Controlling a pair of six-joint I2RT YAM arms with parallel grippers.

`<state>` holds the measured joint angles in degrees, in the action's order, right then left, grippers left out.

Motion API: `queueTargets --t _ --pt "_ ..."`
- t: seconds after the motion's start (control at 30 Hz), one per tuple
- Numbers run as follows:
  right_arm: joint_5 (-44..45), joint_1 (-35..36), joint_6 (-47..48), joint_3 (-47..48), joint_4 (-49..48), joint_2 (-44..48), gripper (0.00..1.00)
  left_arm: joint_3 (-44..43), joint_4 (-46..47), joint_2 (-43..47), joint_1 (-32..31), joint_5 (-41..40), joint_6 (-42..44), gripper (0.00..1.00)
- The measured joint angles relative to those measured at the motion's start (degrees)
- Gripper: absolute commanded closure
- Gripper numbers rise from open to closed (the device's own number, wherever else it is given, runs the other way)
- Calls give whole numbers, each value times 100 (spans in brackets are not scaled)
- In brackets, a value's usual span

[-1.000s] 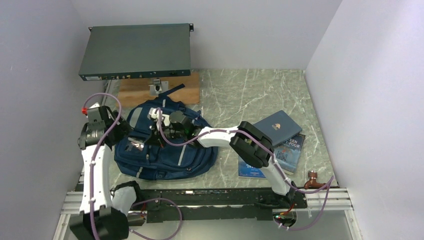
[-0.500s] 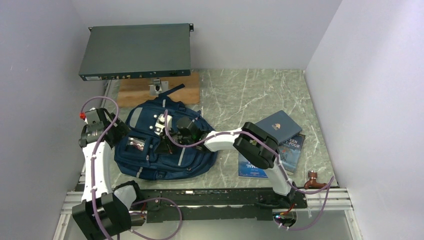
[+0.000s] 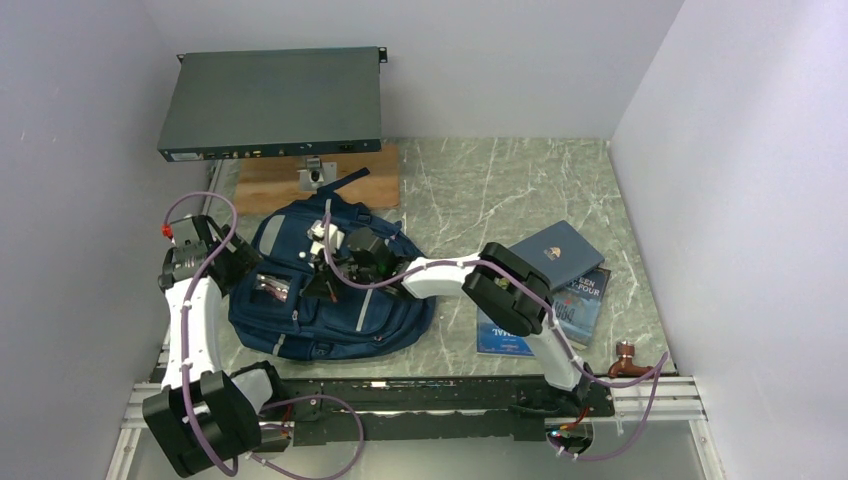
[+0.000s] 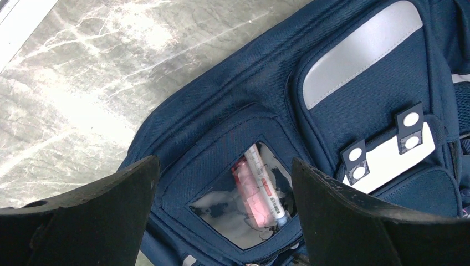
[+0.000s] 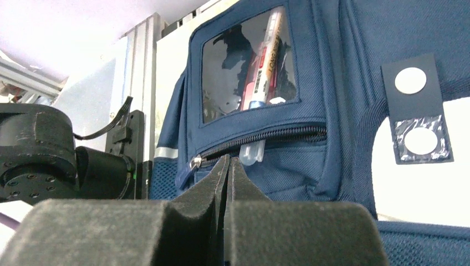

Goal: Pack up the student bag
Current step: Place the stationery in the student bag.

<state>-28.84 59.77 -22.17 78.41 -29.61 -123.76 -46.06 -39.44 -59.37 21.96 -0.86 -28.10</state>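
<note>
One pen [image 4: 265, 184] half hidden by glare in student bag [image 4: 221, 111] | left jaws released | right jaws clenched

A grey-green, marble-patterned tabletop [image 3: 480, 190] carries everything. The navy student bag [image 3: 300, 325] lies flat on its left half, front side up. Behind the bag, at the far left edge, sits a wooden board [image 3: 265, 188]. On the right half, well apart from the bag, lies a loose stack of books [image 3: 585, 300], a dark-blue one uppermost. A small copper-coloured object [image 3: 627, 358] stands near the right front corner.
</note>
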Motion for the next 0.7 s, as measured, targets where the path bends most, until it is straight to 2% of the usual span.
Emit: queueTargets --t 0.3,0.4,0.5,0.63,0.7 --pt "-72 0 166 514 240 -345 100 114 129 227 0 275 46 7" --pt "-328 7 162 776 269 -544 100 125 192 280 0 407 79 7" --pt "-774 11 138 1115 282 -804 100 160 238 363 0 525 136 1" --pt "-1263 50 35 1408 256 -1032 100 208 293 562 0 664 190 0" --pt "-1388 66 -44 1370 221 -1025 95 225 343 649 0 752 205 0"
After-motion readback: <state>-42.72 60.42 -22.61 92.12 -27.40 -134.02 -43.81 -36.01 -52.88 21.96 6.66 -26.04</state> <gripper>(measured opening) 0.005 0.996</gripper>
